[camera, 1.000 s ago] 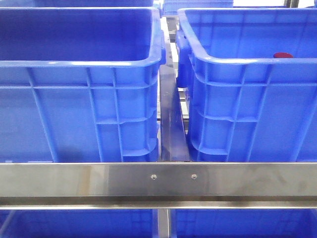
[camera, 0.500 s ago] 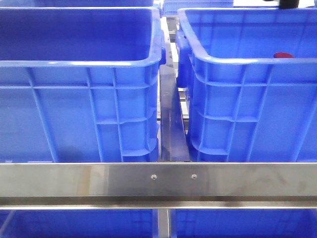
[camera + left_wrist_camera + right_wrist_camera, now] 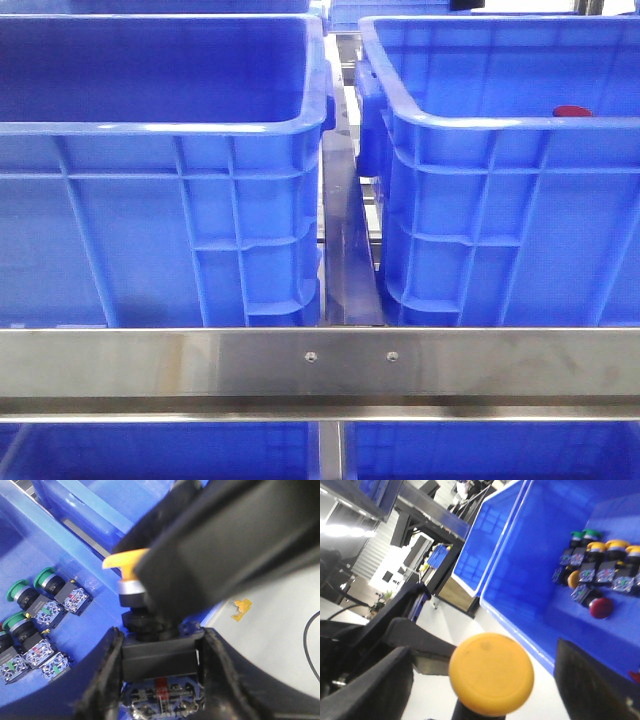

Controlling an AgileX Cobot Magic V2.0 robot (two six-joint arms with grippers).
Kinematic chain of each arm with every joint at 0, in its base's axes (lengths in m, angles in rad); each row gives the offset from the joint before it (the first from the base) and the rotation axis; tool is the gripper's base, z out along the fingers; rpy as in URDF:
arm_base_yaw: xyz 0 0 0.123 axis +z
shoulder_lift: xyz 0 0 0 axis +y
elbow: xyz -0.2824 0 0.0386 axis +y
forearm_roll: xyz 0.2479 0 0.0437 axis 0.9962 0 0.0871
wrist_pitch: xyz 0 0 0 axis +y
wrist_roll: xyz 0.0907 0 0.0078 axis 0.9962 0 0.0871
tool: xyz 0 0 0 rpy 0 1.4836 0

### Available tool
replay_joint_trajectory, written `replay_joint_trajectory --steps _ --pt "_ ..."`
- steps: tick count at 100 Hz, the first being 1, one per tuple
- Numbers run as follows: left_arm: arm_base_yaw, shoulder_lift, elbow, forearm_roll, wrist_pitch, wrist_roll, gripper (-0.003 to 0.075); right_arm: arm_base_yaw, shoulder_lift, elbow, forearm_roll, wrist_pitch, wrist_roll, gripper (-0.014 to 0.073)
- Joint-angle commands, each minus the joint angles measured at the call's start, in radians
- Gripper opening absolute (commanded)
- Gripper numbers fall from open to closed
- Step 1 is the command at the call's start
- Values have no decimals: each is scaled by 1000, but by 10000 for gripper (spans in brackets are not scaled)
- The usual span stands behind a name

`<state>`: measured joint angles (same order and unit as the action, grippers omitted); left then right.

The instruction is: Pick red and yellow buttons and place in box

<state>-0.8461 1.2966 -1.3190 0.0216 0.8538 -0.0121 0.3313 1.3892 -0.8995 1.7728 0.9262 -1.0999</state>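
The left hand (image 3: 162, 667) is clamped on a yellow button (image 3: 131, 570) above green buttons (image 3: 30, 605). The right hand (image 3: 485, 680) grips another yellow button (image 3: 491, 674) beside a blue crate (image 3: 520, 555).

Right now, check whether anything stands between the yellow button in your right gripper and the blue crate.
Nothing visible does. The yellow button sits between the right gripper's fingers, outside the blue crate; only the crate's own rim lies between it and the open inside, where other buttons already lie.

site: industrial workshop | cues: blue plastic crates (image 3: 160, 200) on steel racking (image 3: 320, 365); parts bins of push-button switches (image 3: 600, 570)
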Motion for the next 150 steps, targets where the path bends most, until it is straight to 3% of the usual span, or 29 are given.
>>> replay_joint_trajectory --steps 1,20,29,42,64,74,114,128,150 --pt "-7 -34 -29 -2 -55 -3 -19 3 -19 -33 147 43 -4 533" --pt "-7 -34 -29 -2 -55 -3 -19 3 -19 -33 147 48 -4 250" --pt "-7 -34 -29 7 -54 -3 -18 3 -19 -33 147 50 -4 192" --pt "-7 -34 -29 20 -50 -3 43 3 -19 -33 147 49 -4 193" --pt "-6 -34 -29 75 -49 -72 362 -5 -22 -33 146 25 -25 193" --pt "-6 -34 -29 152 -45 -144 447 -23 -23 -33 146 19 -39 193" --pt "30 -118 15 187 -66 -204 454 -213 -24 -33 146 62 -58 193" --pt "146 -175 89 188 -105 -237 454 -270 -24 -33 146 108 -58 193" --pt "428 -282 197 184 -121 -240 454 -311 -24 -33 146 136 -58 193"
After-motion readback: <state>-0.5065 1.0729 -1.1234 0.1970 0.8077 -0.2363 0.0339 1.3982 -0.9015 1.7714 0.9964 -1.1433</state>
